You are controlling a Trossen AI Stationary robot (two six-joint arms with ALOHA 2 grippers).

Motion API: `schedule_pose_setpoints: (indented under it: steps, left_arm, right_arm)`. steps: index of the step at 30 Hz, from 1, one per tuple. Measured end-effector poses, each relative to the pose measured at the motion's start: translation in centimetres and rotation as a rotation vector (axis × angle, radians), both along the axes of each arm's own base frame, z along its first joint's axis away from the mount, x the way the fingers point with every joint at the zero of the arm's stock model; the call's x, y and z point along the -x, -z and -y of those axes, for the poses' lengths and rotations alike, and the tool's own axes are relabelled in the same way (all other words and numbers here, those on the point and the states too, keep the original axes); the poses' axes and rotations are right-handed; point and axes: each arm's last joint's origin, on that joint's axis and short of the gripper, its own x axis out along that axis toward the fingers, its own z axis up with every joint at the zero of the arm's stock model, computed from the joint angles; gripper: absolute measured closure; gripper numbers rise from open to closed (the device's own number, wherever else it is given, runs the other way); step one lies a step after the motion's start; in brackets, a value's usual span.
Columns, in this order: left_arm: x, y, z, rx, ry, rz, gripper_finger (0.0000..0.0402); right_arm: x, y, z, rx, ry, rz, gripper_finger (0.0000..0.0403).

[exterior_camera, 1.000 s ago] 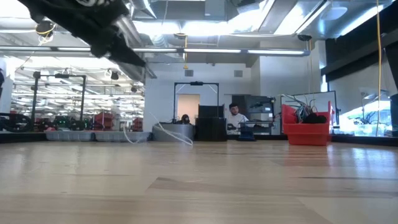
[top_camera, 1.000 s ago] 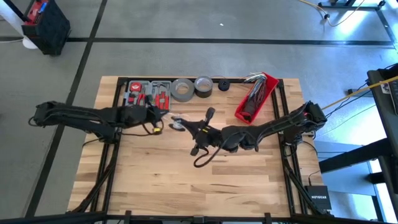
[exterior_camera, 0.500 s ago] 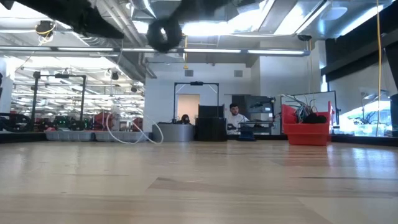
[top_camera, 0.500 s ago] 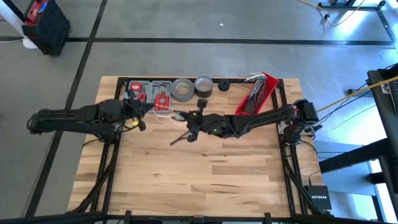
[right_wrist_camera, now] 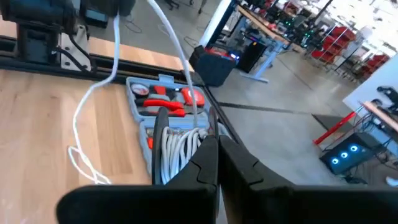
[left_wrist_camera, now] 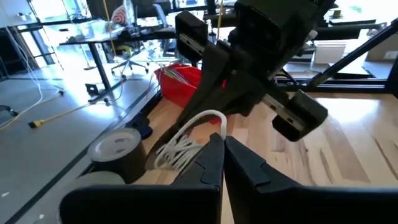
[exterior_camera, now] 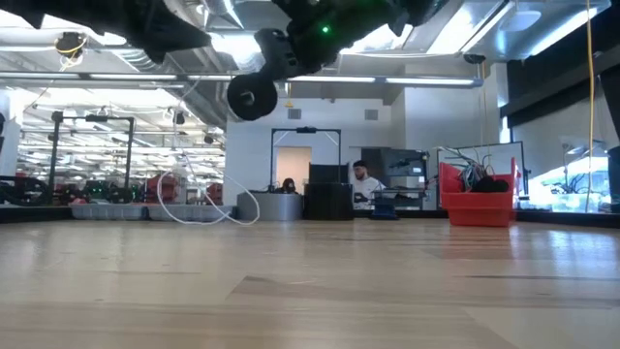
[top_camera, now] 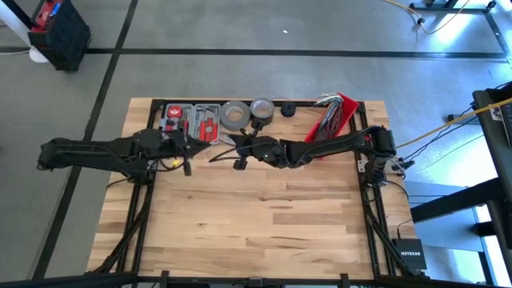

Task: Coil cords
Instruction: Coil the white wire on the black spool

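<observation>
Both my pincers are clenched on the cord above the worktop's far edge: the right pincer pinches the gathered white loops, the left pincer the strand beside them. Risk: the thin, slick, springy string slips out and the loops fall open. A loose tail curls near the grey tool tray.

you can't follow the white cord from above: between the left gripper and the right gripper it is too thin to trace. in the right wrist view the coiled strands vanish behind that arm's own fingers, so the pinch point is hidden. in the low view both arms are cut off by the top edge, and the tool tray is partly covered by the cord.
</observation>
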Motion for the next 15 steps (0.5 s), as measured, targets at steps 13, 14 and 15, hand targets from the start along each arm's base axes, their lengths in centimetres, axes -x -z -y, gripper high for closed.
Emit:
schedule_pose_setpoints:
  steps: [13,14,15]
  left_arm:
    - [-5.2,3.0,0.2,0.025,0.022,-0.075,0.0401]
    - [-5.6,3.2,0.3,0.020,0.029,-0.078,0.0401]
    - [-5.9,3.5,0.4,0.013,0.035,-0.087,0.0401]
  right_arm:
    - [-0.2,-0.2,0.0,-0.050,-0.054,0.046,0.0397]
    - [-0.2,-0.3,0.0,-0.050,-0.054,0.056,0.0397]
    - [-0.2,-0.4,0.0,-0.050,-0.054,0.066,0.0397]
